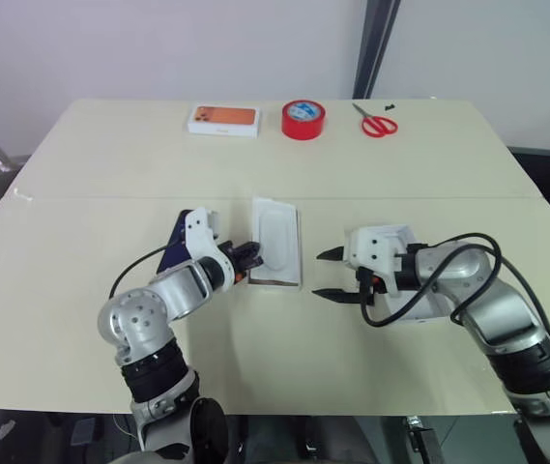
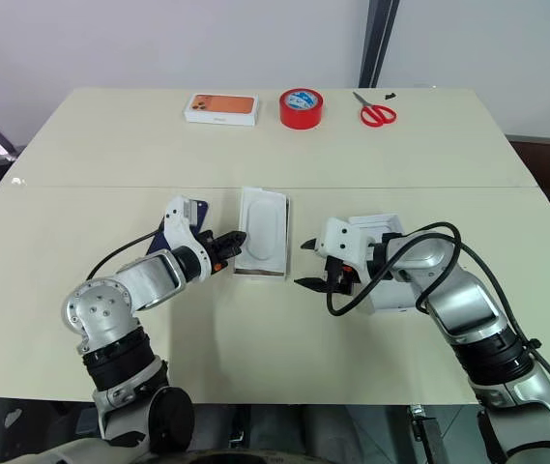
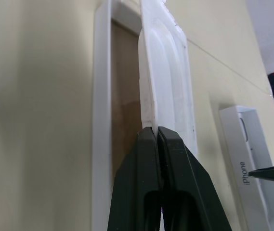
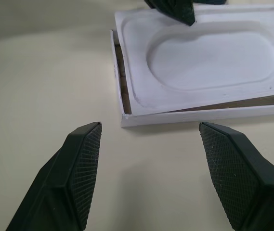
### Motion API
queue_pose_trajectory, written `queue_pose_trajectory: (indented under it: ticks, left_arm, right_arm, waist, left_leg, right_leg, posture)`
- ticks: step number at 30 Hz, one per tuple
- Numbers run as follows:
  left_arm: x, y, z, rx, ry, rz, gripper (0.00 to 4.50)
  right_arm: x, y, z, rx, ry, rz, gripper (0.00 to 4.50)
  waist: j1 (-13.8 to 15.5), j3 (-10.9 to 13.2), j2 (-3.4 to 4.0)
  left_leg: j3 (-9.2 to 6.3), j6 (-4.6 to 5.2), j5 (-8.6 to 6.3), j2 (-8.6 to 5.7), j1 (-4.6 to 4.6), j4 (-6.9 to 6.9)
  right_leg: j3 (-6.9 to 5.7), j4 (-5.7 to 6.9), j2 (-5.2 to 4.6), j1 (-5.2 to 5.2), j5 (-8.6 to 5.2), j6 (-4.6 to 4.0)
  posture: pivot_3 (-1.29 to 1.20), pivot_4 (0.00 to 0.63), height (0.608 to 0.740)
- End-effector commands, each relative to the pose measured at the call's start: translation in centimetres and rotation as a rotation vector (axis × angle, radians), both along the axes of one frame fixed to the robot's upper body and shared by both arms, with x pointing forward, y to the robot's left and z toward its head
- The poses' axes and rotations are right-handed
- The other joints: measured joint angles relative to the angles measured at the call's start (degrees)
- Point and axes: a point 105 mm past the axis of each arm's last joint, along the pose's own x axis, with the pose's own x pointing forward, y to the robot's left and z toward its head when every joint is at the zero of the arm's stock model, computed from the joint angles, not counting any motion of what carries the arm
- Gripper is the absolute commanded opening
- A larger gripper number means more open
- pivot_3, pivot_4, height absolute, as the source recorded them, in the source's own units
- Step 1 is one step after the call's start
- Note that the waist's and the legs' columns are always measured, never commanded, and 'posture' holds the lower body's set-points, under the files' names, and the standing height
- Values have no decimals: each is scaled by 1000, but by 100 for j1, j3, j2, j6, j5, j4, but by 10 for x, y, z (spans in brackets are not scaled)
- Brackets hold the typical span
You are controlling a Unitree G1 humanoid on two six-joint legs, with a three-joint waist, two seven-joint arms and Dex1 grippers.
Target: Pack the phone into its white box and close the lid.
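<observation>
Insert to be set into the white box point(image 1: 276, 280)

The insert point(image 3: 168, 82), pinched at its edge by the clenched left gripper point(image 3: 157, 132), should be lowered level into the box and let go; right gripper point(image 4: 151, 168) released; phone point(image 2: 163, 237) lies beside the left arm; lid point(image 3: 250, 163) nearby on the counter point(image 1: 110, 164)

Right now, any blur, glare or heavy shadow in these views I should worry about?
Left wrist view: the shut left gripper and the insert edge it pinches look soft. Right wrist view: the open right gripper is crisp down to its pad texture, with soft shadow in the insert's groove. Head views: even light, no glare on the table.
</observation>
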Motion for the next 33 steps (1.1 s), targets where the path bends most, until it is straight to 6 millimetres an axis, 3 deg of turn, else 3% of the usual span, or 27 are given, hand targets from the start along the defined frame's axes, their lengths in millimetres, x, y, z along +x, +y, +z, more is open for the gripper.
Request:
queue_pose_trajectory:
  ticks: [1, 4, 6, 9, 19, 22, 25, 27, 33]
  left_arm:
    - [-1, 0, 6, 3, -23, 3, 0]
    - [-1, 0, 5, 5, -20, 0, 0]
    - [-2, -1, 7, 2, -27, -9, 626]
    - [-2, -1, 15, -7, -63, -24, 1911]
    - [-1, 14, 30, -6, -127, -25, 1911]
    - [-2, 28, 44, 3, -208, -14, 1975]
    - [-4, 48, 52, 104, -302, 1, 1975]
    - [-9, 68, 49, 279, -368, -15, 1975]
    - [-35, 85, 39, 532, -524, -201, 1975]
  right_arm:
    - [2, 3, 10, 5, -50, 18, 3378]
    - [3, 3, 10, 6, -52, 19, 3378]
    - [3, 4, 10, 8, -55, 19, 3419]
    - [5, 5, 12, 16, -61, 14, 3419]
    - [14, 8, 18, 52, -94, -24, 3419]
    - [21, 9, 22, 68, -94, -51, 2549]
    - [34, 16, 30, 111, -108, -110, 1028]
    - [42, 29, 35, 141, -111, -138, 27]
    - [64, 56, 31, 122, -140, -224, 27]
  waist:
    - [2, 0, 0]
    - [4, 0, 0]
    - [3, 0, 0]
    - [-3, 0, 0]
    - [-2, 0, 0]
    - [-17, 0, 0]
    - [-59, 0, 1]
    - [-71, -2, 4]
    - [-79, -1, 1]
  left_leg:
    - [0, 0, 0, 0, 0, 0]
    - [0, 0, 0, 0, 0, 0]
    - [0, 0, 0, 0, 0, 0]
    - [0, 0, 0, 0, 0, 0]
    - [0, -1, 1, 0, 0, 0]
    - [0, -1, 1, 0, 0, 0]
    - [0, -8, 5, 3, 5, -3]
    - [0, -14, 8, 3, 8, -7]
    - [-2, -17, 10, -1, 4, -11]
  right_leg:
    - [0, 0, 0, 0, 0, 0]
    - [0, 0, 0, 0, 0, 0]
    - [0, 0, 0, 0, 0, 0]
    - [0, 0, 0, 0, 0, 0]
    - [-1, 1, 0, 0, 0, 0]
    - [-1, 0, 0, 0, 0, 0]
    - [0, 4, 3, -2, 0, 0]
    - [1, 5, 2, -2, 0, -1]
    - [-1, -2, -8, -3, -1, -4]
  posture:
    - [0, 150, 733]
    - [0, 150, 733]
    - [0, 150, 733]
    - [0, 150, 733]
    - [0, 150, 733]
    - [0, 150, 733]
    - [0, 150, 733]
    - [0, 150, 733]
    - [0, 150, 733]
